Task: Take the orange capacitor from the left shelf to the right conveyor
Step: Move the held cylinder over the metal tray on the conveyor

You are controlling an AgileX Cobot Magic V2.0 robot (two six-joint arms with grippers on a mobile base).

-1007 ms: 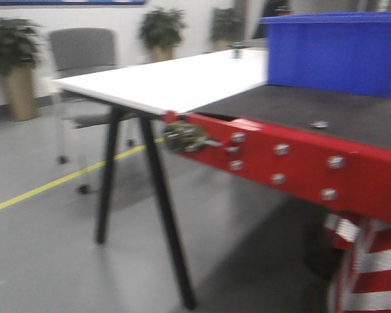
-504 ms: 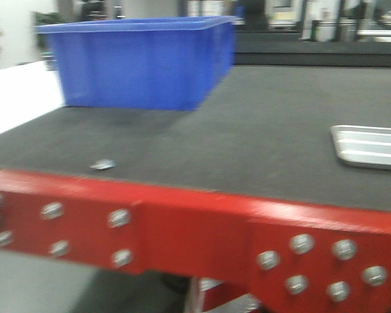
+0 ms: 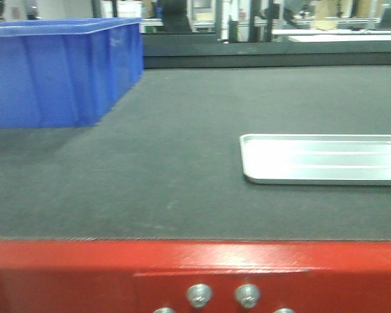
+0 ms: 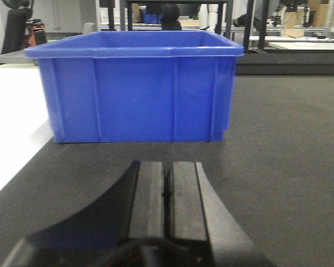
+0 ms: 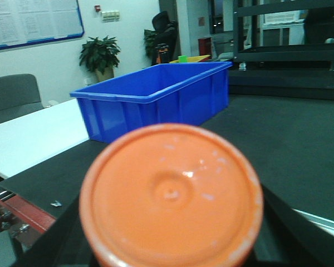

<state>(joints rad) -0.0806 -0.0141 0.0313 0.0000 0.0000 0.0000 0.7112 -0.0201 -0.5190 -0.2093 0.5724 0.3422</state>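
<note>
Over on your left, the left gripper is closed on nothing, its two black pads pressed flat together. It hangs low over the right conveyor, aimed straight at the blue bin. That bin stands on the dark belt right by the belt's left edge, where a white tabletop butts up against it. From the front camera, the bin sits at the back left. There's a wide patch of bare grey belt in the middle, then a flat silver tray lying on the belt to the right, well apart from the bin and cut off by the picture edge. The red front frame runs along the bottom with a couple of bolt heads showing. On your right side, the right gripper has the orange capacitor clamped. Its round end cap with a little centre dimple pretty much fills the wrist camera, and the dark fingers only peek out low on either side. The capacitor is over the conveyor, with the bin beyond it to the left. I can't tell whether its far end touches the belt.
</note>
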